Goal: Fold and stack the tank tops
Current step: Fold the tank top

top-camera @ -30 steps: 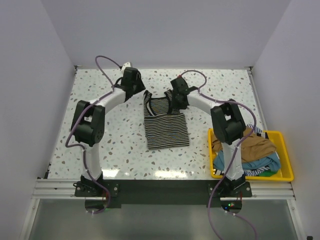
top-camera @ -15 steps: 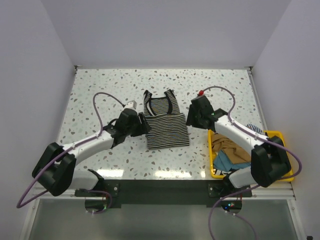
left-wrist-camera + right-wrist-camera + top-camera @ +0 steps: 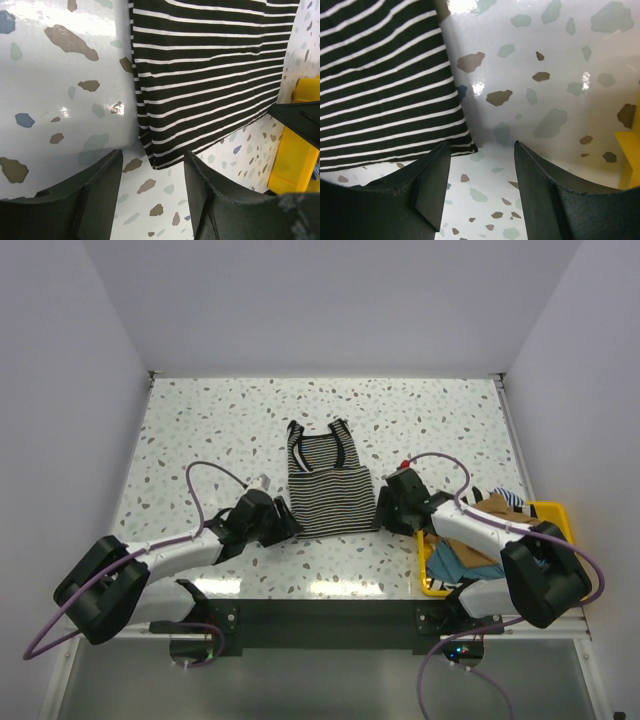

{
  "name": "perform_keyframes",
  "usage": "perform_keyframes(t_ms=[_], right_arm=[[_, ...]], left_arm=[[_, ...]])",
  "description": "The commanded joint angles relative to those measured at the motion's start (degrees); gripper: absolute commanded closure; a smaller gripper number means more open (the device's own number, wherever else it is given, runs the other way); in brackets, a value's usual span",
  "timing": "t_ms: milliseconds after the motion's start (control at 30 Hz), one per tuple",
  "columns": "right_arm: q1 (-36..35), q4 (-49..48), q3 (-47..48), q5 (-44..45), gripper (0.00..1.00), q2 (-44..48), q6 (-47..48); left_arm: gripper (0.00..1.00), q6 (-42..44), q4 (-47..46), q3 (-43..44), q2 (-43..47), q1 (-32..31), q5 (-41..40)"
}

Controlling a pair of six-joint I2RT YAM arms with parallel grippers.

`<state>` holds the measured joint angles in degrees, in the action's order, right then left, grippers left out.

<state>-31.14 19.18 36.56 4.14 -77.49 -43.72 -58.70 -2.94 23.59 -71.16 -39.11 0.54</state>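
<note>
Bright, even overhead light — white glare on the glossy tabletop, soft shadows

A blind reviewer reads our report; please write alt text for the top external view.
A striped tank top lies on the speckled table, straps at the far end. The open left gripper and right gripper sit at its near corners; a yellow bin of clothes stands right.
</note>
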Motion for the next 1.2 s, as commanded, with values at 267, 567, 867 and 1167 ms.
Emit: perform_keyframes(t_ms=[267, 567, 867, 1167], right_arm=[[-1.2, -9.1, -4.6, -4.0, 0.49, -1.6, -6.2], [-4.3, -9.1, -4.9, 0.0, 0.70, -3.4, -7.6], [-7.5, -2.0, -1.0, 4.2, 0.97, 0.6, -5.4], [-20.3, 9.5, -3.1, 7.4, 0.99, 16.1, -11.2]], left_arm=[[0.54, -7.6, -4.0, -2.0, -1.9, -2.0, -0.4], [0.66, -8.2, -2.9, -0.7, -4.0, -3.3, -4.0], [1.00, -3.8, 0.6, 0.7, -2.5, -3.6, -3.4], [1.00, -4.0, 21.4, 0.8, 15.8, -13.7, -7.6]])
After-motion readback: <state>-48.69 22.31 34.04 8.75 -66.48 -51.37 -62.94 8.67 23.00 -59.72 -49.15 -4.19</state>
